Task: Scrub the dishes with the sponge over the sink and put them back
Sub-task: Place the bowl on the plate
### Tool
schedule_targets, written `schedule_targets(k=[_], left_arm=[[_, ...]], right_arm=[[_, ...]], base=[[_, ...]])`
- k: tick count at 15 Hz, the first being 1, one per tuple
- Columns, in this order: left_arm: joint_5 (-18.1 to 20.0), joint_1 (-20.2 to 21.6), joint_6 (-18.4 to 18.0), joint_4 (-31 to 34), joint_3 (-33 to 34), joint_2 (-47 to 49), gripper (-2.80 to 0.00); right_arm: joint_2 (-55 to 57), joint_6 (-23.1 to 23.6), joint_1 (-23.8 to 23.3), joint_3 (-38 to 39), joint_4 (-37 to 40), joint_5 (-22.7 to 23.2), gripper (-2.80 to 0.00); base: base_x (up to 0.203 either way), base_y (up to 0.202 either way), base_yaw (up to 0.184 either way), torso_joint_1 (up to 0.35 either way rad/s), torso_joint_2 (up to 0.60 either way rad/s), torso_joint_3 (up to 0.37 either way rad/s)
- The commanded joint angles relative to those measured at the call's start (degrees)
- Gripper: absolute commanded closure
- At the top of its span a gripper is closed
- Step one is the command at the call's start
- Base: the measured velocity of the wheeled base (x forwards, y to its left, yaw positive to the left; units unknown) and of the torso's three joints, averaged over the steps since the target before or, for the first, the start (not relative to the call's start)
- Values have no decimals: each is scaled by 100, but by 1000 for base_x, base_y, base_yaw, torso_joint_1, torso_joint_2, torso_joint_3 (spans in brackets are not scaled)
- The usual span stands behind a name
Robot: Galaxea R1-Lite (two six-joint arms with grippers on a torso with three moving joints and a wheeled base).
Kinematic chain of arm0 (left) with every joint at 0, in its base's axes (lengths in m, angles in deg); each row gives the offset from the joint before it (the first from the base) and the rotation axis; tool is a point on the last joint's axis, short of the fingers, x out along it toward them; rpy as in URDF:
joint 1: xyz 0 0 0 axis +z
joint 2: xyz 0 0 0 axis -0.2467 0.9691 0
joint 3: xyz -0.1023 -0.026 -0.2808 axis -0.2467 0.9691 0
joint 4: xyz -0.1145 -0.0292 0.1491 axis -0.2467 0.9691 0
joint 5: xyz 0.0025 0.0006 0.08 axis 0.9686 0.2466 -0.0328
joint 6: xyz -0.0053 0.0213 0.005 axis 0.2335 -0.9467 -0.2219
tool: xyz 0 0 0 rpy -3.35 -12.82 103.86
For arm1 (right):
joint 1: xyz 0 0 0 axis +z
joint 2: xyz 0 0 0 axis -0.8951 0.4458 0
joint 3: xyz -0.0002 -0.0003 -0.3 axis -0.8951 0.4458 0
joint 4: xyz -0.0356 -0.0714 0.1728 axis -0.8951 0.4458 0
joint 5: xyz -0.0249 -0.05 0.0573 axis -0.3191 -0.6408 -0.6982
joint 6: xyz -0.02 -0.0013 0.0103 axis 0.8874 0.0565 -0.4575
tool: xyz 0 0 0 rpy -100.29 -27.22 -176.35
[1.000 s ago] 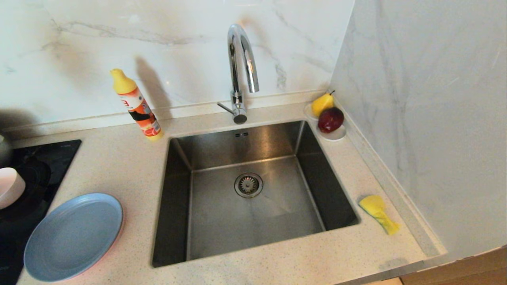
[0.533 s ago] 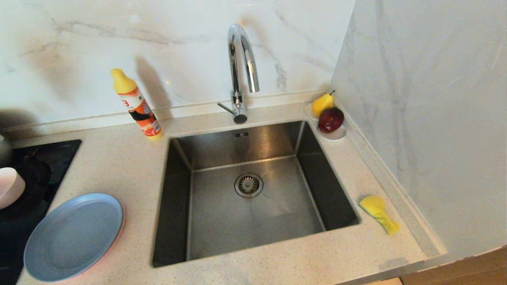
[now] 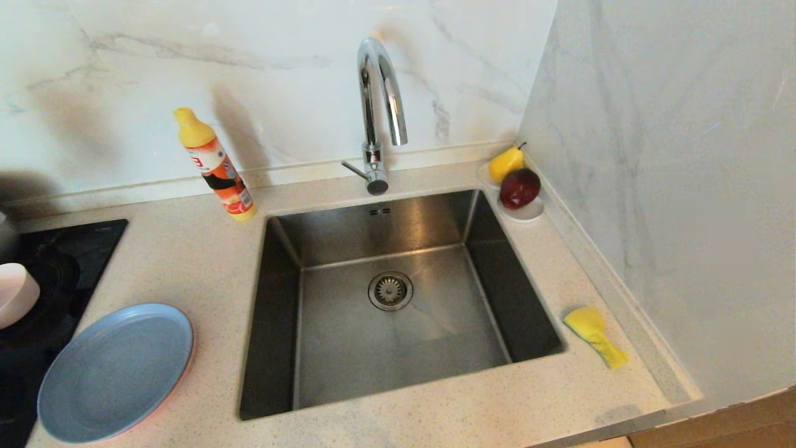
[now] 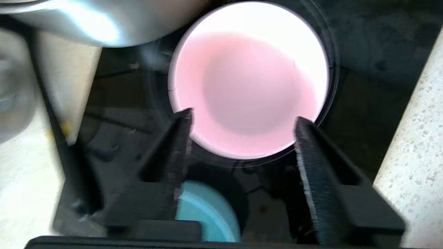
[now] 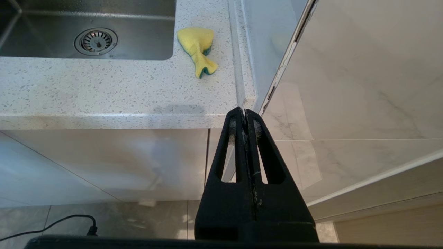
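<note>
Left gripper (image 4: 242, 119) fingers spread above pink bowl (image 4: 249, 79), right gripper (image 5: 246, 116) parked higher than worktop (image 5: 104, 93), fingers closed, sponge (image 3: 594, 335) beside sink (image 3: 398, 305).

Brushed steel sink (image 3: 398, 348), glossy chrome tap (image 3: 379, 93), speckled stone-look counter (image 3: 186, 261), soft sponge (image 3: 594, 336)

A soap bottle (image 3: 214, 165) leans at ten o'clock, the tap (image 3: 378, 112) at twelve, a pear (image 3: 505, 163) and apple (image 3: 519, 188) on a saucer (image 3: 527, 213) at two.

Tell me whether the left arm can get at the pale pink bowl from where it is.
Probably yes. The left gripper hangs open over the pale pink bowl, its fingers straddling the near rim, with nothing between them. The teal bowl sits clear of it.
</note>
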Motion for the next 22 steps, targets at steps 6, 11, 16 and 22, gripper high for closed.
schedule_targets(k=[6, 11, 16, 22], left_arm=[[50, -743, 41, -77, -198, 500, -280], [26, -859, 184, -747, -524, 1011, -280], [93, -911, 381, -742, -855, 1294, -280], [187, -1018, 690, -647, -829, 1285, -280]], right_arm=[[-1, 5, 1, 0, -1, 3, 0], [-1, 5, 1, 0, -1, 3, 0], [-1, 5, 10, 0, -1, 3, 0], [-1, 5, 1, 0, -1, 3, 0]], base=[[0, 0, 0, 0, 0, 0], [0, 0, 0, 0, 0, 0], [0, 0, 0, 0, 0, 0], [0, 0, 0, 0, 0, 0]])
